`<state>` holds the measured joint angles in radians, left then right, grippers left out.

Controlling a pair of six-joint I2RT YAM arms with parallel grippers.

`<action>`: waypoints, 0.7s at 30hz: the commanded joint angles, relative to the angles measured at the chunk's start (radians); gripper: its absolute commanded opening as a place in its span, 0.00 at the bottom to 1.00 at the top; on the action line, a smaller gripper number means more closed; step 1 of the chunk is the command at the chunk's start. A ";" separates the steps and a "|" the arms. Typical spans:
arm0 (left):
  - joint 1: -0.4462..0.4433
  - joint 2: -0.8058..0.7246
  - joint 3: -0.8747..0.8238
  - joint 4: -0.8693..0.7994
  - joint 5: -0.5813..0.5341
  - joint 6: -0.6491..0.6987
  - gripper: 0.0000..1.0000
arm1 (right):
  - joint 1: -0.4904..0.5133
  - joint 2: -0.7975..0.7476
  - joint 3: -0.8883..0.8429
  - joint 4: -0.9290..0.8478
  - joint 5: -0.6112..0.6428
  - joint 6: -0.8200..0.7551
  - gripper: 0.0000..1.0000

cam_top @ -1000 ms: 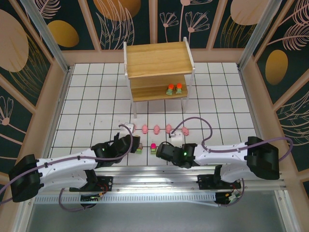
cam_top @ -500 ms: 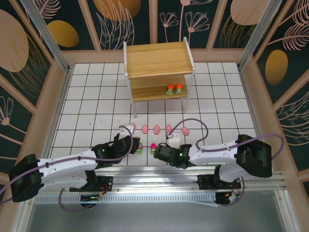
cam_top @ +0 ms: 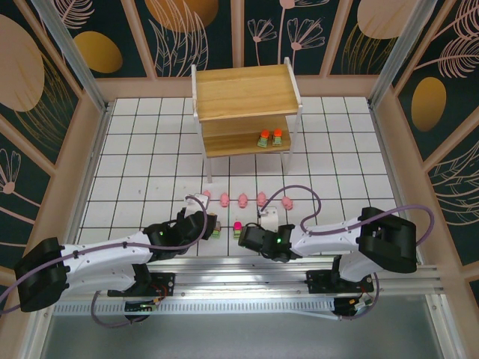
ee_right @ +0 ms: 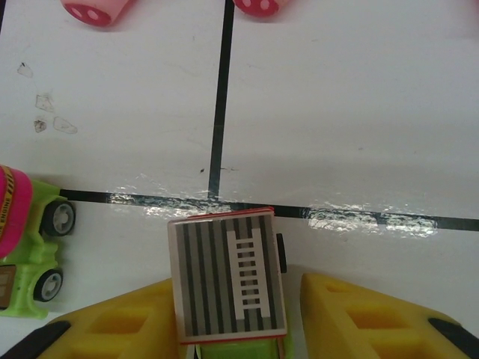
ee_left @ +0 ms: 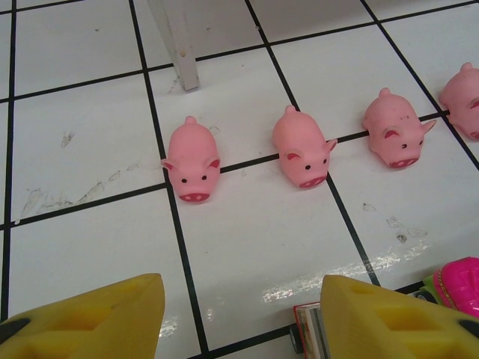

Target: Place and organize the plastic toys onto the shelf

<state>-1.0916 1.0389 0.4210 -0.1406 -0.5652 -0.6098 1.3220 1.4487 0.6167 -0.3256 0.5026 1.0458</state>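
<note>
Several pink pigs stand in a row on the white tiles in front of the shelf; three of them show close up, such as one pig. Two orange-topped toys sit on the lower board. My left gripper is open over bare tile, with a red-rimmed blocky toy beside its right finger and a pink-topped toy further right. My right gripper is open around a green-based toy with a grey striped ladder top. Its left finger touches the toy; a gap shows at the right finger.
A white shelf leg stands just beyond the pigs. The pink-topped green toy sits close to the left of my right gripper. Both arms lie low along the near edge of the table, their grippers close together.
My right arm has drawn in to the left and its jaws have narrowed around the ladder-topped toy. The left arm and the pigs have not moved.
</note>
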 commanded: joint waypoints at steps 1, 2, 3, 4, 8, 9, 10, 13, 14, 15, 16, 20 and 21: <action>-0.004 -0.004 -0.011 0.021 -0.002 0.008 0.58 | -0.001 0.016 -0.018 0.001 0.013 0.010 0.42; -0.004 -0.002 -0.012 0.021 -0.002 0.008 0.58 | -0.001 0.019 -0.019 0.002 0.014 0.010 0.41; -0.004 -0.001 -0.013 0.022 -0.001 0.008 0.58 | 0.000 0.021 -0.020 0.002 0.013 0.010 0.41; -0.004 0.000 -0.012 0.024 0.000 0.008 0.58 | -0.001 0.024 -0.019 0.003 0.011 0.010 0.40; -0.004 0.004 -0.014 0.028 0.001 0.009 0.58 | 0.002 0.036 -0.014 0.001 0.010 0.011 0.39; -0.004 0.004 -0.015 0.029 0.000 0.008 0.58 | 0.004 0.039 -0.011 0.000 0.012 0.011 0.39; -0.004 0.003 -0.016 0.030 0.000 0.008 0.58 | 0.003 0.041 -0.011 -0.001 0.013 0.013 0.39; -0.004 0.001 -0.017 0.030 0.001 0.008 0.58 | 0.005 0.045 -0.011 -0.005 0.011 0.013 0.39; -0.004 0.001 -0.017 0.031 0.002 0.008 0.58 | 0.006 0.047 -0.011 -0.007 0.009 0.013 0.39; -0.004 0.001 -0.019 0.032 0.003 0.011 0.58 | 0.009 0.050 -0.011 -0.011 0.010 0.014 0.40; -0.004 0.001 -0.019 0.032 0.004 0.010 0.58 | 0.011 0.051 -0.011 -0.015 0.011 0.016 0.40; -0.004 0.004 -0.019 0.035 0.005 0.012 0.58 | 0.015 0.056 -0.015 -0.022 0.008 0.020 0.41; -0.004 0.006 -0.019 0.035 0.005 0.012 0.58 | 0.015 0.058 -0.015 -0.023 0.008 0.022 0.42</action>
<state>-1.0916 1.0389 0.4168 -0.1226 -0.5583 -0.6098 1.3300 1.4841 0.6125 -0.3103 0.5049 1.0466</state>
